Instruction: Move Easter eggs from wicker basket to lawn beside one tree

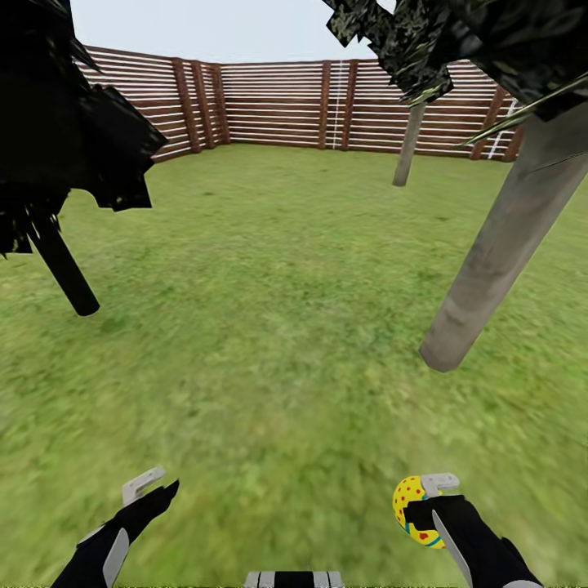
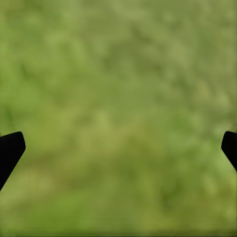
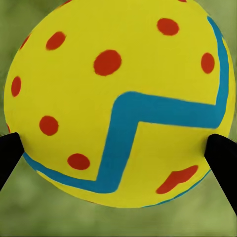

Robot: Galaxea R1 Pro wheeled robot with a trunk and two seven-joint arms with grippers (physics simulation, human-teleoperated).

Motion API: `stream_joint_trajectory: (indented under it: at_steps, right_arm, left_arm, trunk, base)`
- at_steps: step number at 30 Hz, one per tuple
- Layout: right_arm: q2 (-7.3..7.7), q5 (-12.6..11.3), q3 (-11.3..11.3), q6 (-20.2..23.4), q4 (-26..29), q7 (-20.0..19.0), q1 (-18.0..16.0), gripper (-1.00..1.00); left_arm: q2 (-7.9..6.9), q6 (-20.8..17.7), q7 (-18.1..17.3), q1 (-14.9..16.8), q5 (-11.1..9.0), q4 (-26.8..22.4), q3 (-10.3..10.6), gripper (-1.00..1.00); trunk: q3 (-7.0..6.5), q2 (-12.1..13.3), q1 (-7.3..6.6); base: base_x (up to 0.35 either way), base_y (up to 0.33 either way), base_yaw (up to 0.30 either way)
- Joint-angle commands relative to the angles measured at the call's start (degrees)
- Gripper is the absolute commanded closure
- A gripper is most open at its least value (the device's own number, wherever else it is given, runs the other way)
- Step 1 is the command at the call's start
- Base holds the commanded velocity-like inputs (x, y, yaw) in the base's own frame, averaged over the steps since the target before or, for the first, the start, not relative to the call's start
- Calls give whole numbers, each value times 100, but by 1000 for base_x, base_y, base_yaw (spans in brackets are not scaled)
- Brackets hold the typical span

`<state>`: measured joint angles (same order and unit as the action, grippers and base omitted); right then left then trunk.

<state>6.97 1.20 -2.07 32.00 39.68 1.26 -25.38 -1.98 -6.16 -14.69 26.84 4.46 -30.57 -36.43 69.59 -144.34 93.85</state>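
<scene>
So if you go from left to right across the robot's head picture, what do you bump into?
Black tree trunk → left gripper, open → thin far tree trunk → Easter egg in the right gripper → big pale tree trunk.

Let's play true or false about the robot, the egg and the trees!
1. The right gripper holds a yellow egg. True.
2. The left gripper holds an egg too. False: it is open, over bare lawn.
3. The egg has green stripes. False: it has a blue zigzag and red dots.
4. A pale tree trunk leans up from the grass ahead on the right. True.
5. A brick wall rings the garden. False: it is a brown slatted fence.
</scene>
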Motion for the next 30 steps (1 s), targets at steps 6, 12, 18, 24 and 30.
stream_joint_trajectory:
  at_steps: [6, 12, 18, 24, 30]
  right_arm:
    - [2, 12, -30, 34, 9, 14, -2, 100]
    - [-2, 14, -31, 34, 6, 14, -2, 100]
    - [-2, 14, -38, 34, 9, 14, -2, 100]
    - [-7, 16, -39, 34, 8, 14, -2, 100]
    - [-3, 20, -40, 34, 13, 14, -2, 100]
  left_arm:
    - [14, -35, -51, 5, 46, -10, -48, -100]
    - [26, -35, -51, 5, 46, -10, -48, -100]
    - [89, -35, -51, 5, 54, -10, -47, -100]
    - [101, -35, -51, 5, 55, -10, -48, -100]
    - [102, -35, -51, 5, 55, -10, -48, -100]
  trunk:
    - [138, -10, 14]
    - [271, -18, 30]
    - [404, -26, 45]
    - [537, -34, 61]
    - [670, -42, 76]
  base:
    - [0, 0, 0]
    - [0, 0, 0]
    - [0, 0, 0]
    - [0, 0, 0]
    - [0, 0, 0]
